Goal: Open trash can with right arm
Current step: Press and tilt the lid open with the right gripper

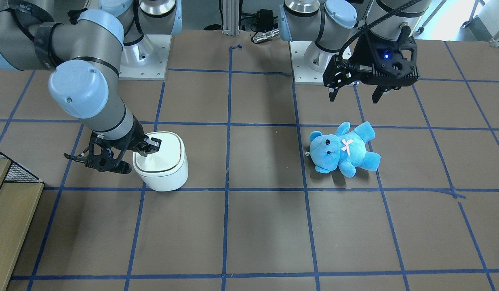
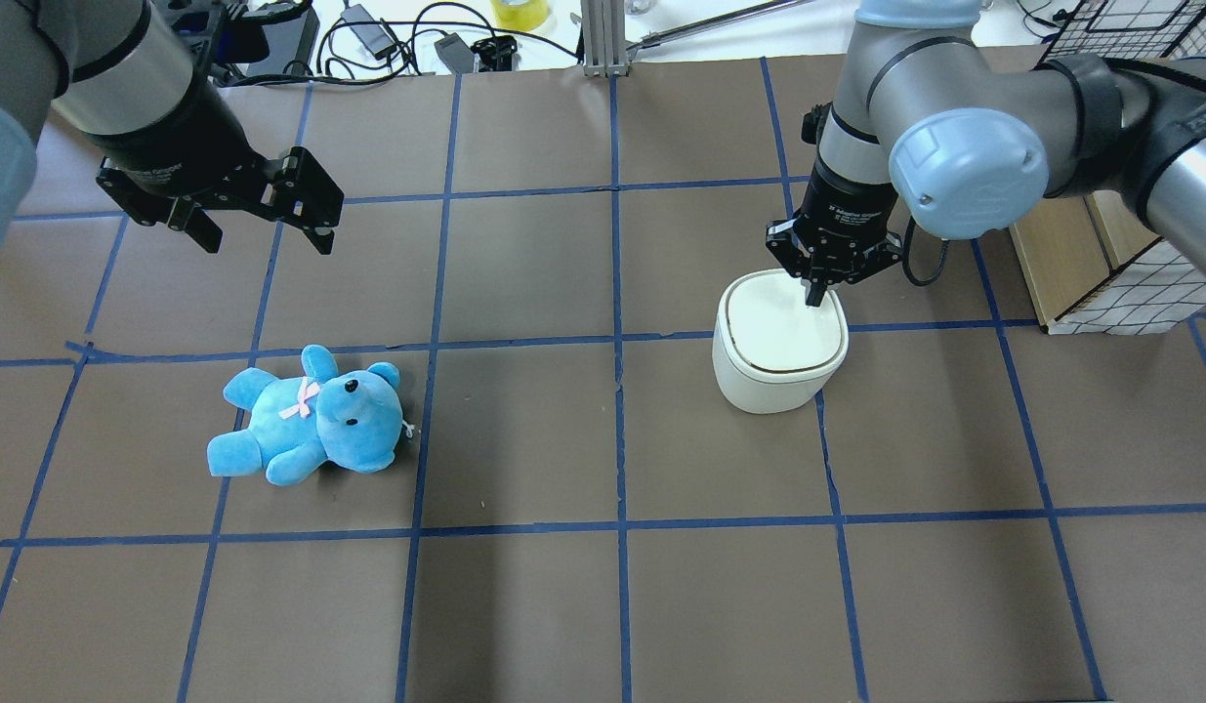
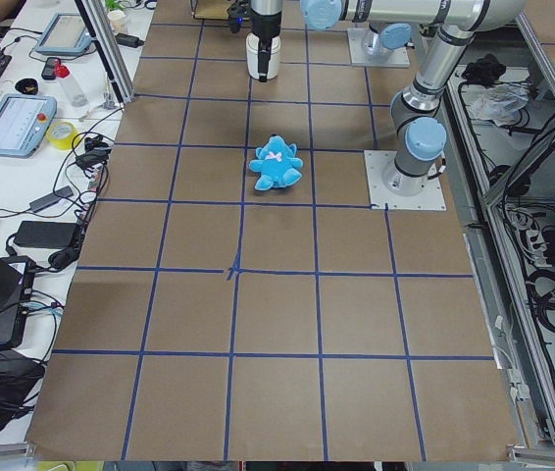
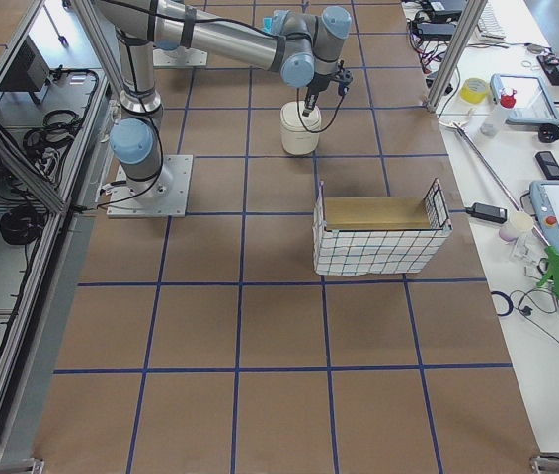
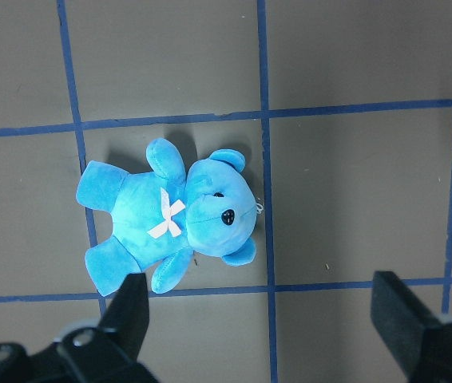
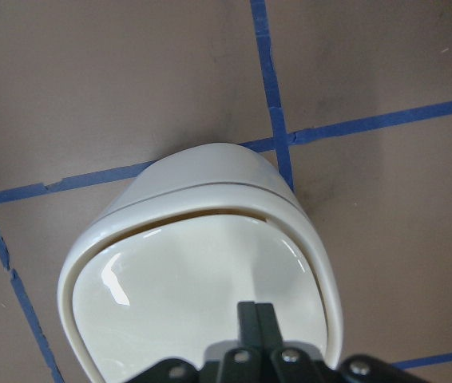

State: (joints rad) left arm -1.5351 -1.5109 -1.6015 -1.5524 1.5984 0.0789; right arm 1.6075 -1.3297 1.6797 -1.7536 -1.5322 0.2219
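The white trash can (image 1: 164, 171) stands on the brown table, also in the overhead view (image 2: 773, 376) and the right wrist view (image 6: 202, 271). My right gripper (image 2: 815, 296) points straight down with its fingers shut together, and the tips (image 6: 255, 311) touch the flat lid near its edge. A thin beige gap shows along the lid's far rim. In the front view the right gripper (image 1: 146, 150) sits over the can's rim. My left gripper (image 1: 354, 97) is open and empty, hovering above the table near a blue teddy (image 1: 344, 149).
The blue teddy (image 2: 310, 415) lies on its back left of centre, below the left gripper (image 5: 266, 319). A wire-mesh basket with a wooden bottom (image 4: 378, 237) stands on the table's right side, close to the right arm (image 2: 964, 166).
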